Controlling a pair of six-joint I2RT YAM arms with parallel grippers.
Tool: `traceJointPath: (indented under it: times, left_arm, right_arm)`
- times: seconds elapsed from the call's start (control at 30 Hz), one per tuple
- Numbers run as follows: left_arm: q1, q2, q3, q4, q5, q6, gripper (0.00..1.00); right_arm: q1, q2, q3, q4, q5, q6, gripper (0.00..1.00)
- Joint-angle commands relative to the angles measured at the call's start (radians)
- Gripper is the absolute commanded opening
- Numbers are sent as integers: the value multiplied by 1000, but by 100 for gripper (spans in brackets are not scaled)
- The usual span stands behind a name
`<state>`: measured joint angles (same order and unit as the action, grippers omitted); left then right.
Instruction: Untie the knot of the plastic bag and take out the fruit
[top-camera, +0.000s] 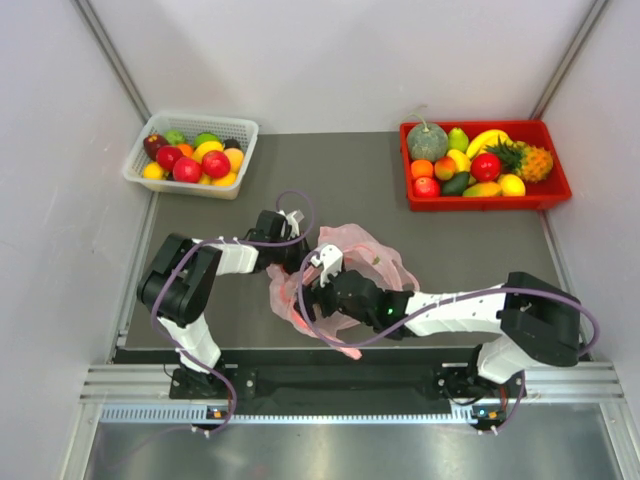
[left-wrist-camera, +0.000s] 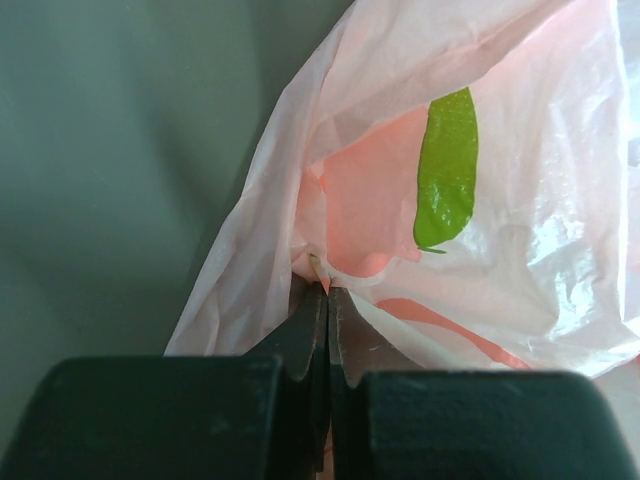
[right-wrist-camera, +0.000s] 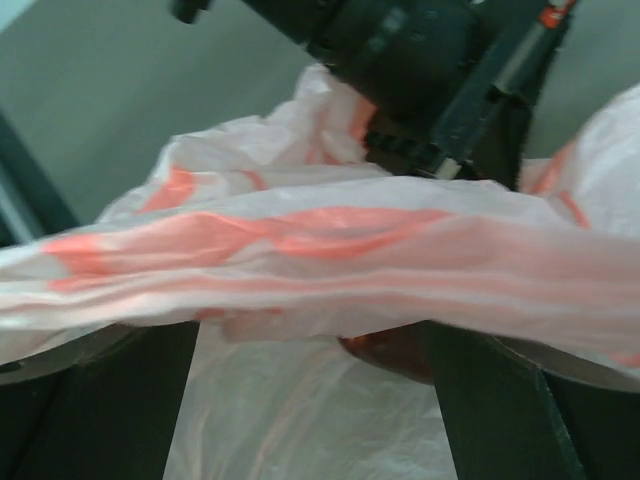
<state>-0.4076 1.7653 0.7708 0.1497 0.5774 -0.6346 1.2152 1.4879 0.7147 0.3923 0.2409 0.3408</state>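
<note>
The pink plastic bag (top-camera: 362, 262) lies crumpled at the table's middle. My left gripper (top-camera: 291, 253) is shut on a fold of its left edge; in the left wrist view the gripper (left-wrist-camera: 327, 290) pinches the film, and a green leaf-shaped patch (left-wrist-camera: 447, 170) shows on the bag (left-wrist-camera: 520, 250). My right gripper (top-camera: 316, 291) is open at the bag's near-left side. In the right wrist view the gripper (right-wrist-camera: 310, 400) has its fingers (right-wrist-camera: 110, 400) wide apart, with a band of bag (right-wrist-camera: 300, 260) stretched across above them. A dark red fruit (right-wrist-camera: 395, 355) peeks from under it. I cannot make out the knot.
A white basket (top-camera: 240, 127) of fruit stands at the back left. A red tray (top-camera: 548, 190) at the back right holds fruit, a pineapple (top-camera: 528, 160) and a grey-green melon (top-camera: 427, 141). Walls close both sides.
</note>
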Motion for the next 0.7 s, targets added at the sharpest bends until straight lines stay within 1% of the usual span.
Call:
traceJointPath:
  times: [0.0, 0.03, 0.1, 0.17, 0.27, 0.4, 0.53, 0.6, 0.63, 0.67]
  left_arm:
    - [-7, 20, -28, -6, -24, 9, 0]
    - [-8, 23, -28, -4, -25, 9, 0]
    - [-10, 25, -31, 2, -24, 6, 0]
    - [-10, 28, -33, 2, -24, 6, 0]
    - [-11, 28, -33, 4, -22, 6, 0]
    - [-13, 23, -34, 4, -21, 6, 0]
    - [-14, 16, -33, -1, -21, 7, 0]
    - [-14, 13, -34, -4, -21, 10, 0]
    - [-14, 8, -34, -7, -22, 12, 0]
    - [-14, 5, -36, -9, -22, 12, 0]
  right_arm:
    - [30, 21, 15, 19, 164, -60, 90]
    - [33, 28, 19, 8, 216, -69, 93]
    - [40, 49, 35, -10, 265, -75, 94]
    - [38, 67, 55, -38, 320, -82, 97]
    - [38, 121, 95, -82, 362, -77, 100]
    - [35, 196, 120, -95, 356, -46, 100]
    - [29, 215, 114, -69, 299, -26, 99]
    - [20, 197, 106, -70, 279, -25, 92]
    - [18, 183, 100, -72, 259, -26, 80]
    - [14, 164, 80, -76, 252, -26, 71]
